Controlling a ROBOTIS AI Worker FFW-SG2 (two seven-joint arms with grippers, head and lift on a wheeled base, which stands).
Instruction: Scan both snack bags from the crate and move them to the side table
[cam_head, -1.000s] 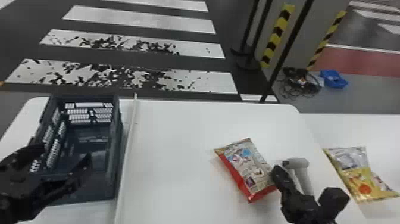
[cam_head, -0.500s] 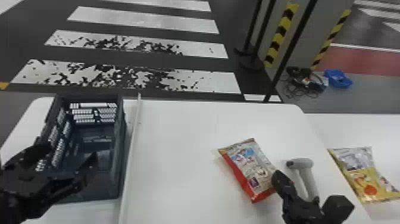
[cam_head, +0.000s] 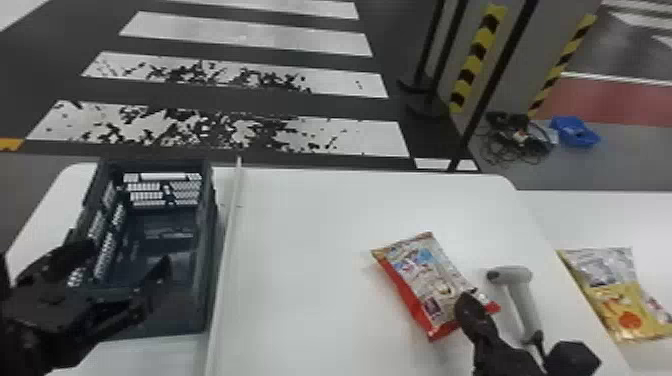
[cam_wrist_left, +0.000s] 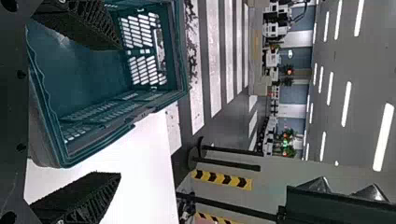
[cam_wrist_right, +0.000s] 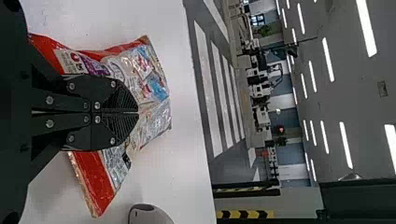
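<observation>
On counter (cam_head: 300, 240), has crate (cam_head: 207, 250) left, snack bag (cam_head: 415, 280) right, scanner (cam_head: 522, 300) beside it; on side counter (cam_head: 600, 215), farther right, other bag (cam_head: 617, 300).

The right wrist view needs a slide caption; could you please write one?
Black right gripper shut over a red-and-silver, shiny snack bag on a white tabletop.

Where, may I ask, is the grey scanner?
In the head view's right half, the scanner lies on the white table between the red snack bag and yellow snack bag.
</observation>
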